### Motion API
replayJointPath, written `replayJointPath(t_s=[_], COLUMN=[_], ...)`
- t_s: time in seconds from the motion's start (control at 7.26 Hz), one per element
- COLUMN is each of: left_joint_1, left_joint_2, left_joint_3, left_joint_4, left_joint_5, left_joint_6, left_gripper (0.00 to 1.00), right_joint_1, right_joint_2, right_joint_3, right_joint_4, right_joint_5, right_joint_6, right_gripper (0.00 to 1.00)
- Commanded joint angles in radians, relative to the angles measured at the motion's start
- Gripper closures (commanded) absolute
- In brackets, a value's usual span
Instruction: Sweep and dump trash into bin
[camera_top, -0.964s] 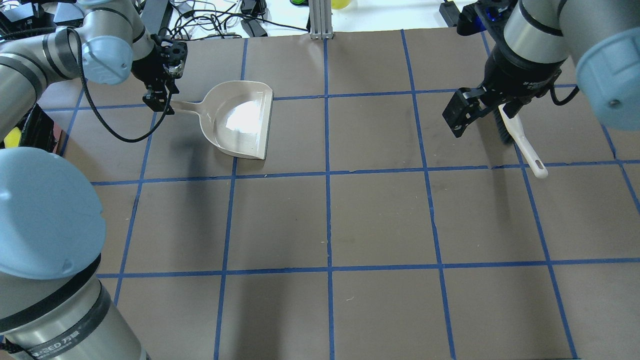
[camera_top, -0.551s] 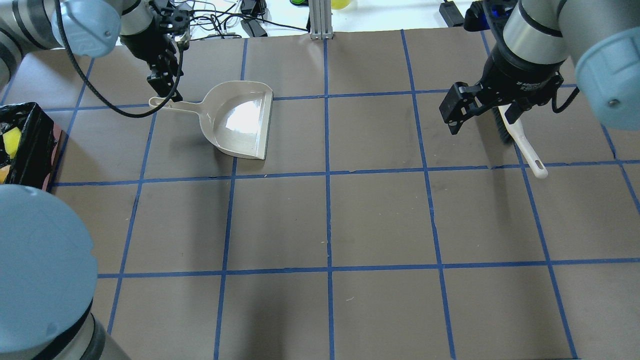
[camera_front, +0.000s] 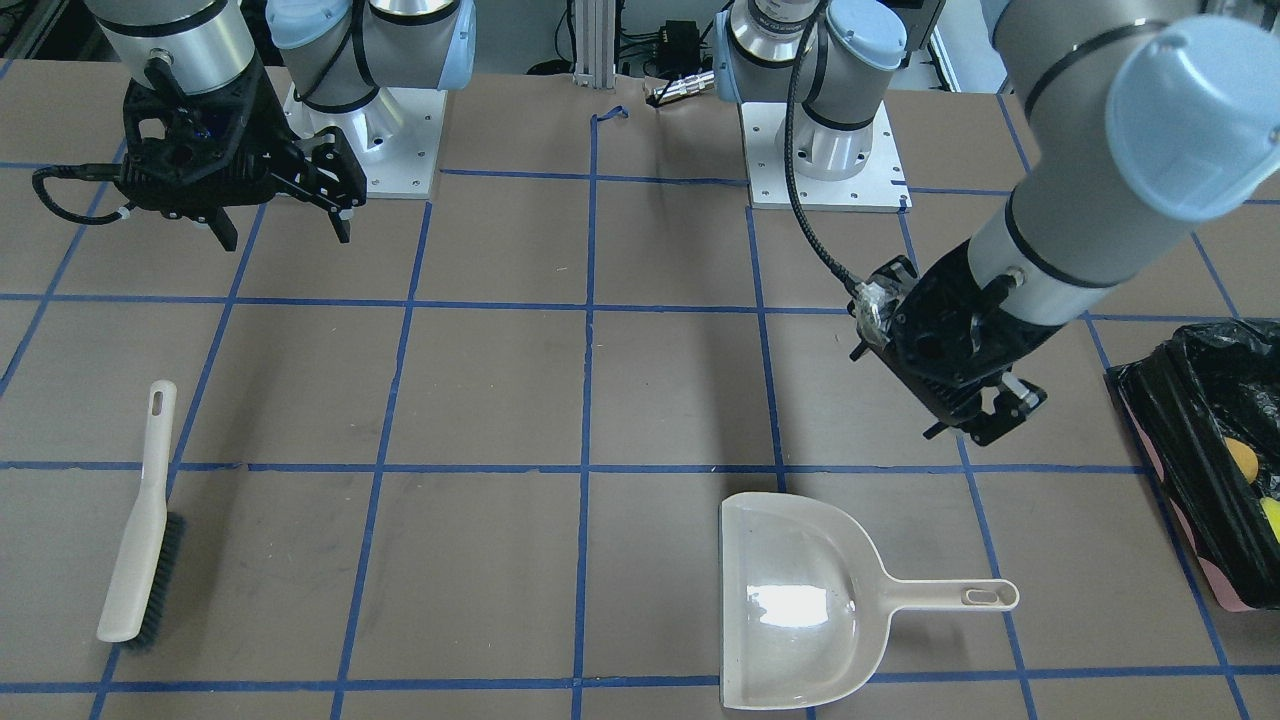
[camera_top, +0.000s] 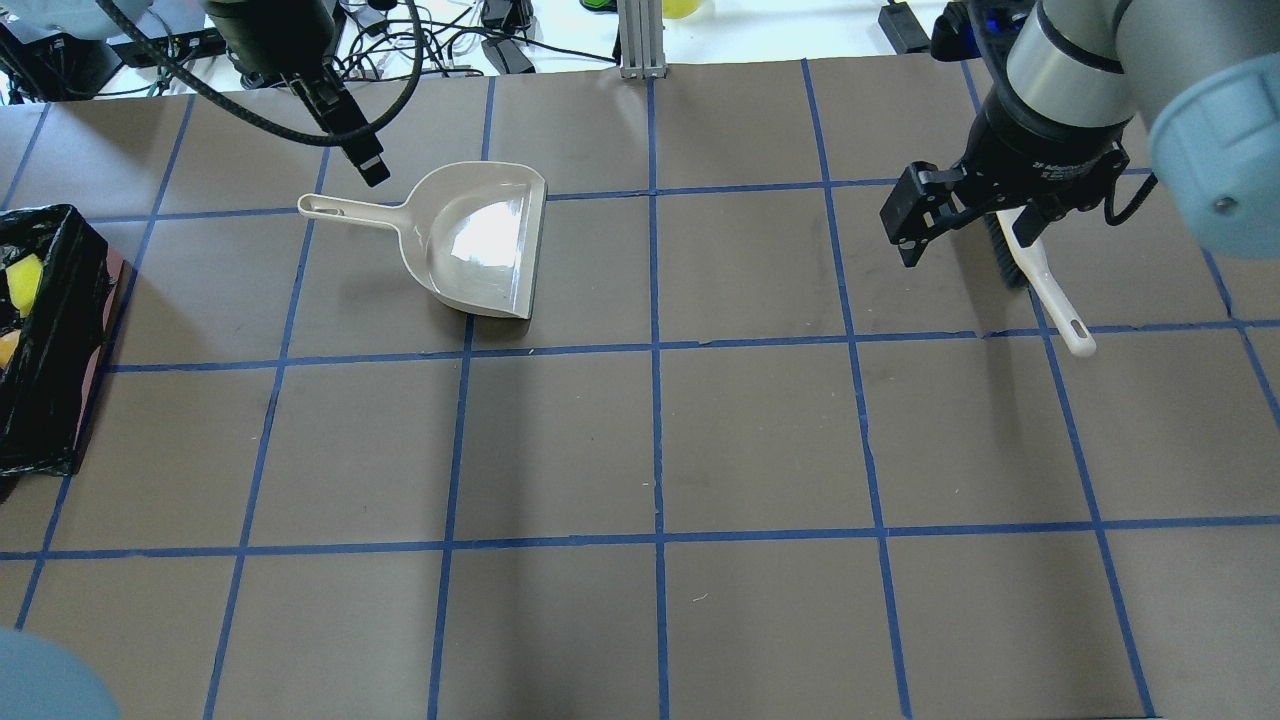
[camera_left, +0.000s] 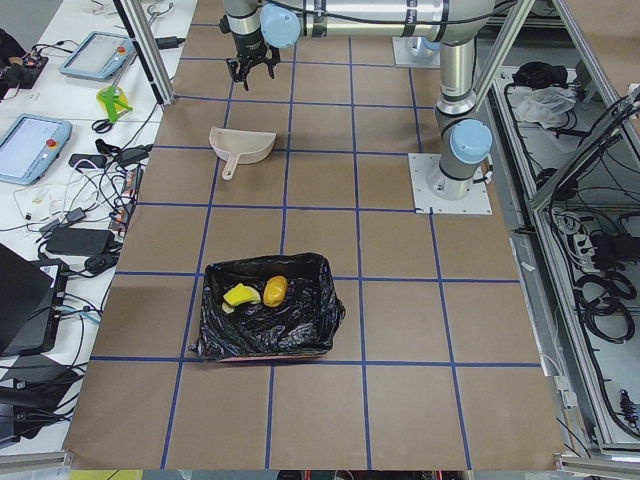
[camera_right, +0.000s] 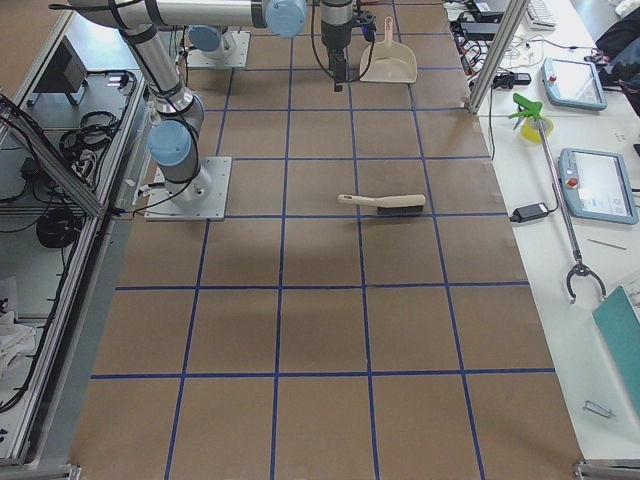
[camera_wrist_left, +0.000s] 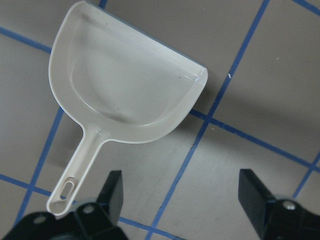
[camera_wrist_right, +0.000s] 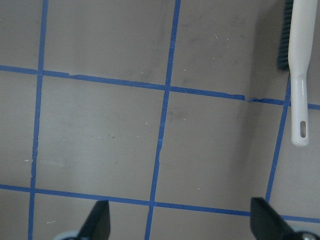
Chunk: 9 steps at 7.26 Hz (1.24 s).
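The bin (camera_top: 45, 400), black-bagged, sits at the table's left end and also shows in the front view (camera_front: 1190, 400) and the left view (camera_left: 300, 330). Inside lie the yellow sponge (camera_left: 240, 295) and the golden-brown piece (camera_left: 277, 290); the cream slice is hidden. The beige dustpan (camera_top: 480, 240) lies empty on the table. My left gripper (camera_wrist_left: 182, 200) is open and empty, raised beside the dustpan's handle (camera_front: 950, 597). My right gripper (camera_wrist_right: 182, 225) is open and empty, raised near the brush (camera_top: 1040, 275).
The white-handled brush lies flat on the right side, seen in the front view (camera_front: 140, 530) and the right wrist view (camera_wrist_right: 302, 65). Cables and devices lie past the table's far edge (camera_top: 430, 45). An aluminium post (camera_top: 640, 40) stands at the far middle.
My left gripper has lifted off the dustpan handle and moved away from it. The left arm has swung partly out of the overhead view, uncovering more of the bin. The dustpan and brush have not moved.
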<state>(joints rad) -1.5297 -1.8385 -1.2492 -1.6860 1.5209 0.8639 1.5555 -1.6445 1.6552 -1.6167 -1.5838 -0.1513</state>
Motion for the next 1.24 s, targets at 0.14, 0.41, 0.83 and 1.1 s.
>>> replayJointPath(t_s=[0.14, 0.41, 0.83, 1.1], left_joint_1=[-0.001, -0.001, 0.0, 0.005], left_joint_2=[0.146, 0.284, 0.34, 0.341], left_joint_3=[-0.07, -0.227, -0.335, -0.332], left_joint_4=[-0.095, -0.077, 0.109, 0.114], left_joint_5=[-0.001, 0.001, -0.002, 0.001], left_joint_6=[-0.522, -0.559, -0.563, -0.635], left_gripper=[0.08, 0.09, 0.0, 0.0], right_joint_1=[0.0, -0.002, -0.002, -0.002], right_joint_2=[0.0, 0.003, 0.0, -0.006], right_joint_3=[0.0, 0.0, 0.002, 0.0], right_joint_4=[-0.002, 0.008, 0.014, 0.015], right_joint_5=[0.011, -0.002, 0.007, -0.002], right_joint_6=[-0.002, -0.001, 0.015, 0.016], right_gripper=[0.0, 0.0, 0.0, 0.0])
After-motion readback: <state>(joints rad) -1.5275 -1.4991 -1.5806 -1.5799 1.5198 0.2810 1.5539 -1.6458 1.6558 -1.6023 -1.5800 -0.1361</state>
